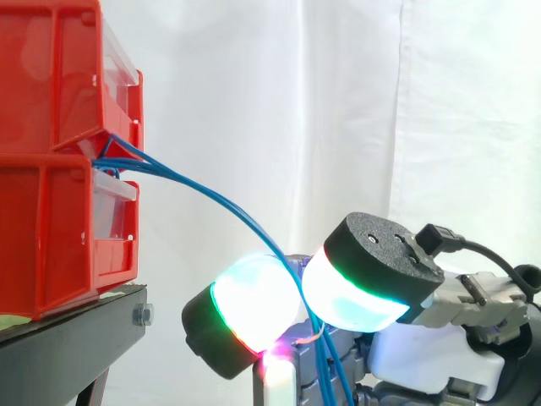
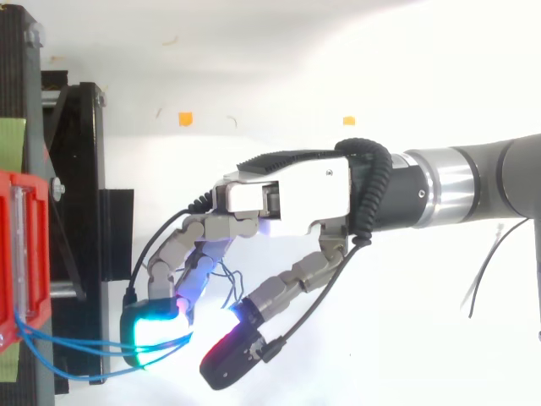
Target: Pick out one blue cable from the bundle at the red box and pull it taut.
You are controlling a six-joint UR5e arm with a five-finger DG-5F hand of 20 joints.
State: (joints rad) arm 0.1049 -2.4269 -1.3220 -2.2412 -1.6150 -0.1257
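The robot hand (image 2: 296, 199) is stretching in from 3 o'clock in the top view. Its fingers are bending toward 8 o'clock and clasping the blue cables (image 1: 230, 209), which are passing between two glowing pads (image 1: 254, 306) in the side view. More than one strand seems to be lying in that clasp, so singling out one is looking unfinished. From the pads the cables are climbing in a slack arc toward 10 o'clock, into the gap between the stacked red bins (image 1: 59, 152). They are looking thin, light and limp, and probably slippery. A firm pinch on a single strand near the pads, then a gentle pull toward 3 o'clock, is seeming wise. The bins are sitting on a black surface (image 1: 68, 338), and a white curtain (image 1: 338, 101) is hanging behind.
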